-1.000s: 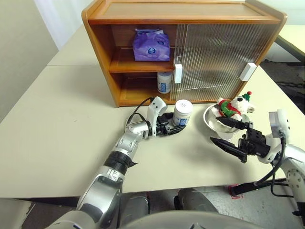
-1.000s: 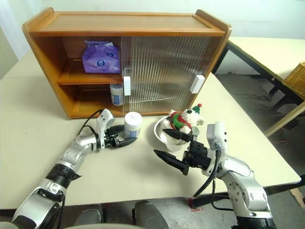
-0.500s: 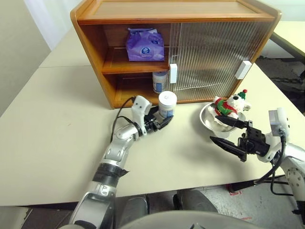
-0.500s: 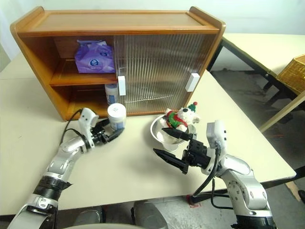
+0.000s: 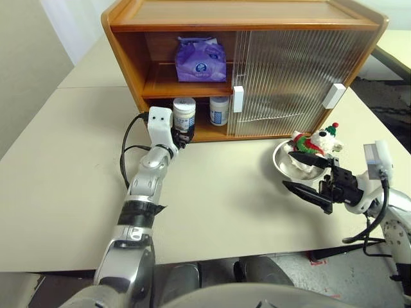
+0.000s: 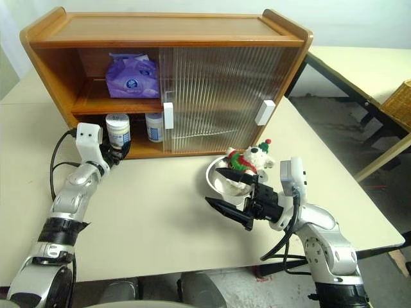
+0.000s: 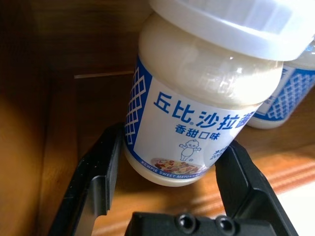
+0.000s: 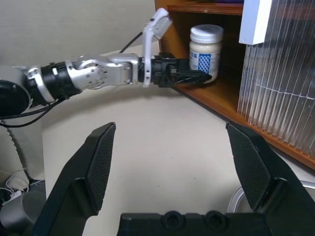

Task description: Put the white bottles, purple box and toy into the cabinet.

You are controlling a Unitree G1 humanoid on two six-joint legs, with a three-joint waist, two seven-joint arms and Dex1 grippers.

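Observation:
The cabinet [image 5: 244, 14] stands at the back of the table, open on its left half. The purple box [image 5: 201, 61] lies on its upper shelf. One white bottle [image 5: 219, 110] stands on the lower shelf beside the sliding door. My left gripper [image 7: 172, 142] is shut on the other white bottle [image 5: 184, 114], holding it upright at the front of the lower shelf's opening. In the right wrist view that bottle [image 8: 206, 46] shows behind the left gripper [image 8: 192, 76]. The toy [image 5: 313, 142] sits in a steel bowl. My right gripper [image 5: 288, 170] hovers open just in front of it, holding nothing.
The steel bowl [image 5: 290, 168] stands on the table right of centre, in front of the closed ribbed doors [image 5: 289, 70]. A second table and a wicker basket [image 6: 401, 106] lie off to the right. Bare tabletop [image 5: 225, 192] stretches between my arms.
My left gripper has carried the white bottle from the table beside the bowl leftward and forward to the cabinet's lower shelf opening. The right gripper has stayed put. The camera shifted slightly.

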